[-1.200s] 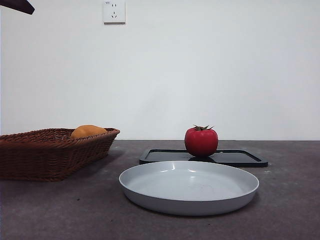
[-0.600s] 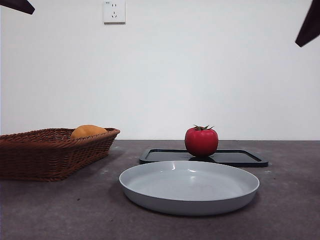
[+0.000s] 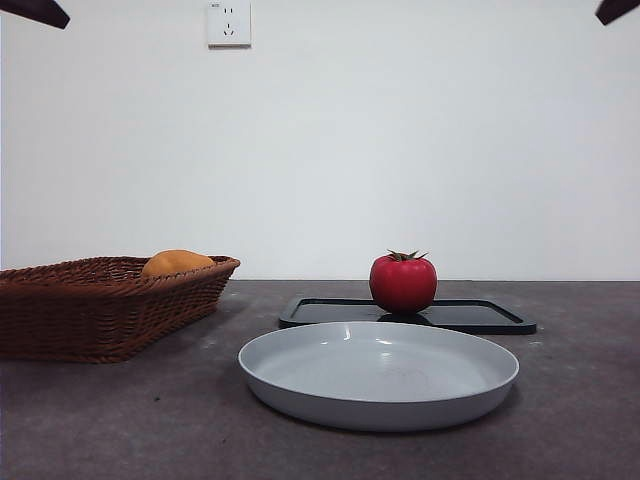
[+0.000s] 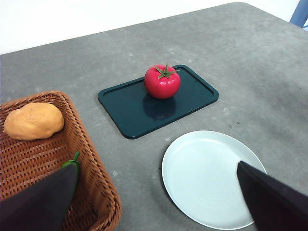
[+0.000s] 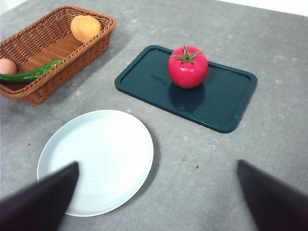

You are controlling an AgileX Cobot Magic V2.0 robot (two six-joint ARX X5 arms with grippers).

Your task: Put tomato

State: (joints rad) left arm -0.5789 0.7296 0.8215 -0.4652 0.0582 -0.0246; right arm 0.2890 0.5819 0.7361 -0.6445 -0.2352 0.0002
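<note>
The glossy red tomato (image 3: pixel 403 283) with a green stem sits upright on a dark green tray (image 3: pixel 470 316). It also shows as the tomato (image 4: pixel 162 81) in the left wrist view and the tomato (image 5: pixel 187 67) in the right wrist view. My left gripper (image 4: pixel 156 202) hangs open high above the table, over the basket edge and the plate. My right gripper (image 5: pixel 159 192) is open too, high above the plate's side, well clear of the tomato. Both show only as dark tips at the front view's top corners.
A pale grey plate (image 3: pixel 378 375) lies in front of the tray. A brown wicker basket (image 3: pixel 95 305) at the left holds an orange fruit (image 3: pixel 176 263), a green pepper (image 5: pixel 29 76) and a pinkish item (image 5: pixel 7 66). A wall socket (image 3: pixel 228 22) is behind.
The dark arm tip at the front view's top right, which had come down into view half a second ago, has drawn back up to the corner. The tomato has stayed put.
</note>
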